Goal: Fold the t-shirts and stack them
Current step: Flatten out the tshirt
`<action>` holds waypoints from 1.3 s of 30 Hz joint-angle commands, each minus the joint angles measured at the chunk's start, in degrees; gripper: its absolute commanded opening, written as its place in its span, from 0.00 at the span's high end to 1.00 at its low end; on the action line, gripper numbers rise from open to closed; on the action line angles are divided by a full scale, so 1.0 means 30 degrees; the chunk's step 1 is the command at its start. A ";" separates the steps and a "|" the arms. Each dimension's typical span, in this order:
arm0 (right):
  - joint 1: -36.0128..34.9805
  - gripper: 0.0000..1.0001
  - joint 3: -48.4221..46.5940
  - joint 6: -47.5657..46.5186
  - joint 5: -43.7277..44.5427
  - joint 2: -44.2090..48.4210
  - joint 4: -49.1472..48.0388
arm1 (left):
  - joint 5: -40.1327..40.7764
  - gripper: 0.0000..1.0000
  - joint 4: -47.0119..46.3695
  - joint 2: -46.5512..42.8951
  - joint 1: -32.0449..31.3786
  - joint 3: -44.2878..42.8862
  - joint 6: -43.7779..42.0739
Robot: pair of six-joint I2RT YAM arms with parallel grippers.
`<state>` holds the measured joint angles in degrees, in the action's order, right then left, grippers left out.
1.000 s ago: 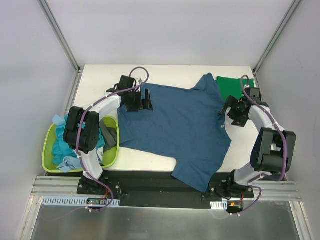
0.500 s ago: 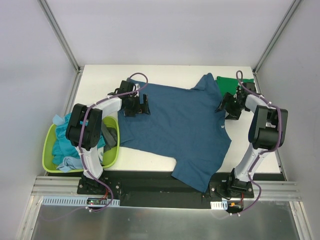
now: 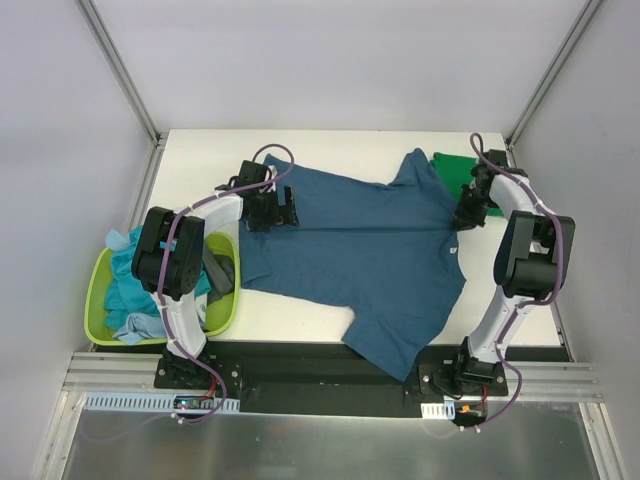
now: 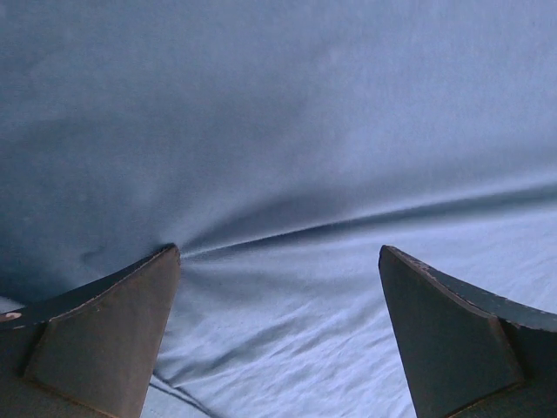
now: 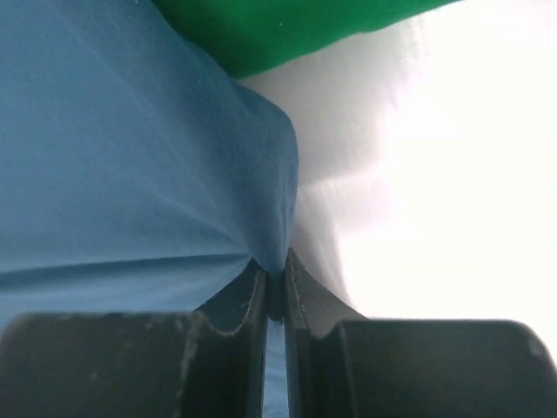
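A dark teal-blue t-shirt (image 3: 350,250) lies spread across the white table (image 3: 200,160). My left gripper (image 3: 283,212) rests on its hem end, open, and the left wrist view shows both fingers (image 4: 130,313) pressed on wrinkled blue cloth (image 4: 287,157). My right gripper (image 3: 463,220) is shut on the shirt's right edge; in the right wrist view a pinch of blue cloth (image 5: 174,157) sits between the closed jaws (image 5: 277,272). A bright green folded t-shirt (image 3: 455,168) (image 5: 287,30) lies just beyond, at the back right.
A lime-green basket (image 3: 92,300) hangs off the table's left edge, holding light turquoise (image 3: 125,290) and dark grey (image 3: 215,270) t-shirts. The blue shirt's lower sleeve (image 3: 390,350) drapes over the near edge between the arm bases. Frame posts stand at the back corners.
My right gripper has closed on the blue shirt's right edge, and its arm swung toward the back right. The cloth there has drawn straighter. The left gripper has hardly moved.
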<state>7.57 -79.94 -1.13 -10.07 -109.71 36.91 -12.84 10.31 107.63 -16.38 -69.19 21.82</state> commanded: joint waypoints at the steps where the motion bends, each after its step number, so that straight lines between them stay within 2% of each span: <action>1: -0.1407 0.89 -0.2238 -0.0535 0.7797 0.1794 0.4188 | 0.1703 0.01 0.1164 0.0860 0.0480 -0.0052 -0.0038; 6: -0.3220 0.80 -0.3818 0.1922 1.2514 -0.0192 0.7028 | 0.1732 0.01 0.1340 0.0889 0.0480 -0.0140 -0.0009; 8: -0.4277 0.75 -0.4493 0.2220 1.3284 -0.1481 0.7560 | 0.1819 0.01 0.1428 0.0918 0.0480 -0.0169 -0.0009; 13: -0.6826 0.72 -0.5987 0.3130 1.4488 -0.2745 0.7592 | 0.1908 0.01 0.1545 0.1035 0.0480 -0.0286 0.0020; 15: -0.7415 0.71 -0.6195 0.3099 1.4051 -0.2688 0.7008 | 0.1849 0.01 0.1604 0.1123 0.0480 -0.0345 0.0020; 18: -0.7359 0.62 -0.5116 0.2925 1.2936 -0.1521 0.5342 | 0.1936 0.01 0.1662 0.1094 0.0480 -0.0345 -0.0009; 20: -0.7067 0.54 -0.3566 0.2458 1.2965 -0.0233 0.3848 | 0.2170 0.01 0.1721 0.1065 0.0480 -0.0345 -0.0009; 21: -0.6804 0.46 -0.2949 0.2078 1.2210 0.0353 0.3232 | 0.2200 0.01 0.1750 0.1065 0.0480 -0.0345 -0.0009; 22: -0.6367 0.40 -0.2189 0.1842 1.0782 0.1055 0.2675 | 0.2200 0.01 0.1750 0.1065 0.0480 -0.0345 -0.0009; 26: -0.4636 0.30 0.1648 0.1343 0.1938 0.3634 0.0098 | 0.1733 0.01 0.1750 0.1007 0.0480 -0.0404 -0.0009; 29: -0.4634 0.26 0.4432 0.1137 -0.0737 0.5248 -0.1896 | 0.1469 0.01 0.1751 0.1036 0.0480 -0.0433 -0.0009; 35: -0.4108 0.23 0.4998 0.1487 -0.0250 0.3850 -0.1903 | 0.0942 0.01 0.1780 0.0949 0.0480 -0.0375 0.0049; 39: -0.2792 0.23 0.4705 0.1781 0.0278 0.2297 -0.1435 | 0.0531 0.01 0.1780 0.0656 0.0480 -0.0287 0.0050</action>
<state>-4.60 -64.55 3.49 -8.73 -99.22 32.75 -10.37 11.20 108.55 -15.66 -70.78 22.09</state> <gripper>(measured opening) 0.767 0.990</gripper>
